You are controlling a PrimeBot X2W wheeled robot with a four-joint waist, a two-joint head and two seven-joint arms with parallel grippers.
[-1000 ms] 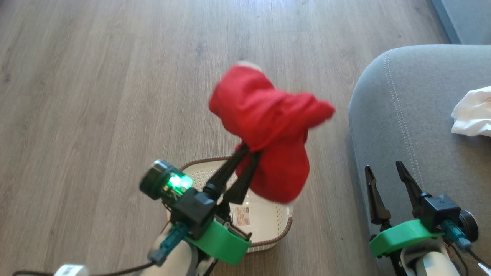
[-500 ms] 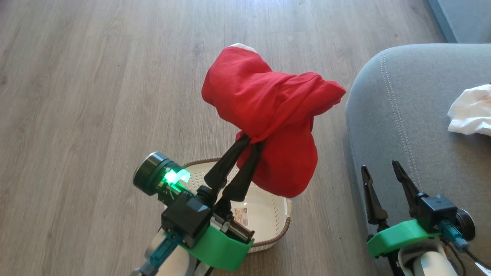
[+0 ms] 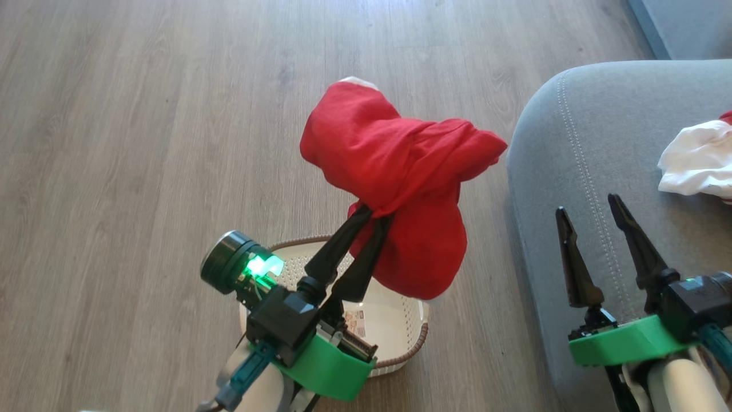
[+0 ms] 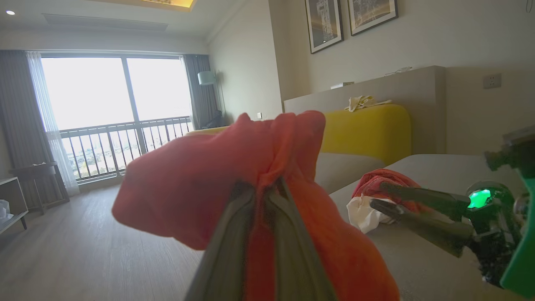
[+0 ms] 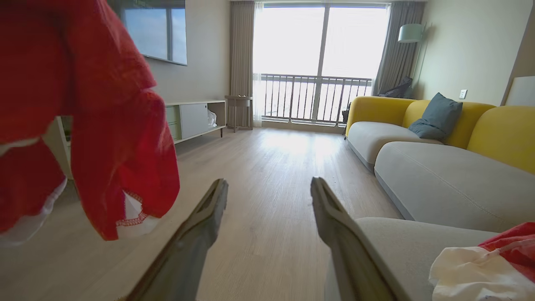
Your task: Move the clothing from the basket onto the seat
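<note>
Above the basket (image 3: pixel 400 329), at the robot's twelve o'clock: left gripper (image 3: pixel 374 214) is clamped tight on a bunched fold of a red garment (image 3: pixel 394 166), its two dark fingers pinched close with cloth between them. The garment hangs clear of the basket and off the wood-look floor (image 3: pixel 143 114). It droops in lobes: one toward eleven o'clock, one toward two, a third sagging back toward six over the basket's far rim. A sliver of white trim shows at its far edge; from the right wrist view, white edging and red stitching show along the hanging hem.

The basket sits on the floor, a label (image 3: pixel 357 323) showing on its bottom.

At three o'clock from the basket is the grey seat (image 3: pixel 600 149), rounded edge, double stitching. Right gripper (image 3: pixel 588 204) hovers over the seat's near edge, jaws spread wide, fingers pointing to twelve.

Farther along the seat, toward two o'clock, a crumpled white garment (image 3: pixel 695 163) lies on the cushion, with another red piece (image 3: pixel 727 117) touching it. From the left wrist view that red piece rests on top of the white.
</note>
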